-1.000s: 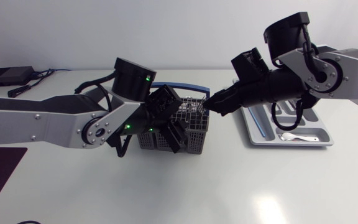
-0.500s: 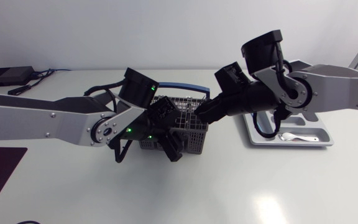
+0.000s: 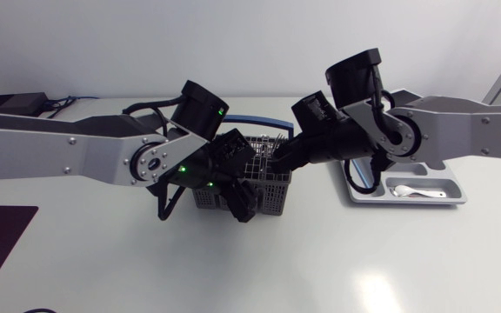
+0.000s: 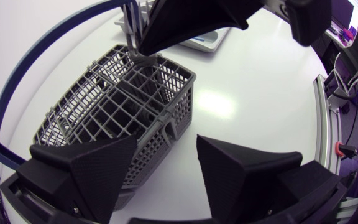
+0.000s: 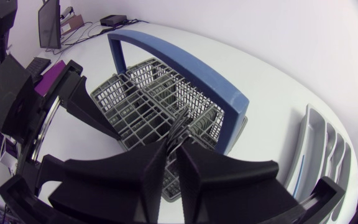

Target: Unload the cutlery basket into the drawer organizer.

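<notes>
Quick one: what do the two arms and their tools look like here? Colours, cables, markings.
Both the left arm and right arm have silver-grey links with small dark screw heads and black round joints. Thin black cables loop along them. Small green lights glow near the left wrist. The left tool and right tool are matte black, each two broad wedge-shaped fingers.

My cutlery basket (image 4: 135, 106) is grey square-grid mesh with a blue handle (image 5: 185, 67); the cutlery (image 4: 131, 28) is steel-grey. My left gripper (image 4: 166, 168) and right gripper (image 5: 171, 155) are matte black, the drawer organizer (image 3: 437, 180) pale grey, the table (image 3: 337, 261) white
</notes>
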